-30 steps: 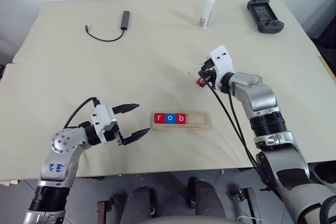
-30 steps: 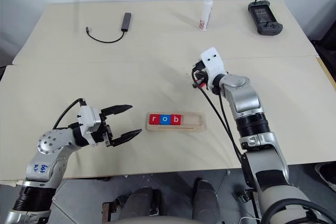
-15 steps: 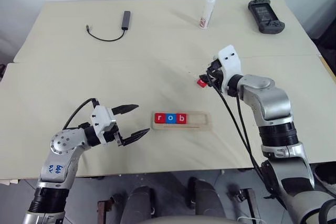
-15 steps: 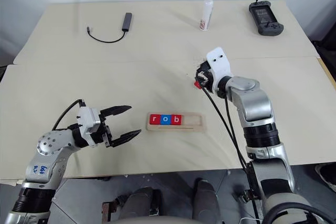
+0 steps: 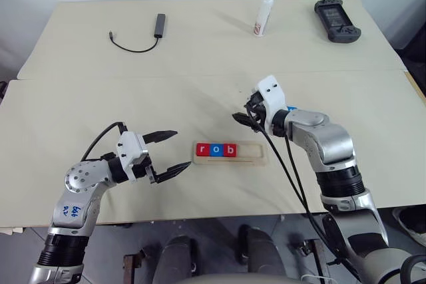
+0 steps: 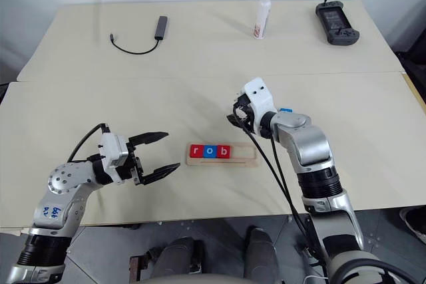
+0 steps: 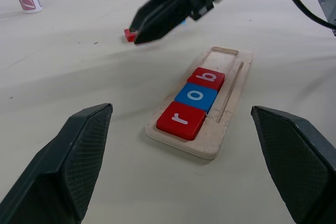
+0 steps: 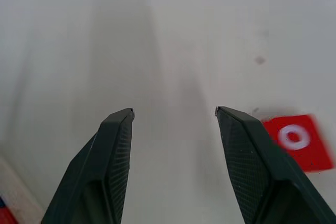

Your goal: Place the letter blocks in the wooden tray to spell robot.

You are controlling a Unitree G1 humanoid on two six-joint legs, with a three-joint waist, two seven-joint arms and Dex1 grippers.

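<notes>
The wooden tray [image 5: 255,153] lies on the table's near middle. It holds three letter blocks at its left end: red r [image 5: 202,149], blue o [image 5: 214,149] and red b [image 5: 228,149]. Its right part is bare wood. My right gripper [image 8: 173,111] is open and empty, hovering low behind the tray's right end. A red o block [image 8: 296,140] lies flat on the table just beside its fingertips, apart from them. A blue block [image 6: 285,109] peeks out behind the right wrist. My left gripper [image 5: 181,149] stands open left of the tray, holding nothing.
At the table's far side stand a white bottle [image 5: 264,12], a black handheld controller [image 5: 336,19] and a dark USB adapter with cable [image 5: 158,24]. A seam between two tabletops [image 5: 133,78] runs across the middle.
The right gripper was shut and empty near the red o block on the table, and has opened. It has since drawn back and left toward the tray. The left arm stayed still.
</notes>
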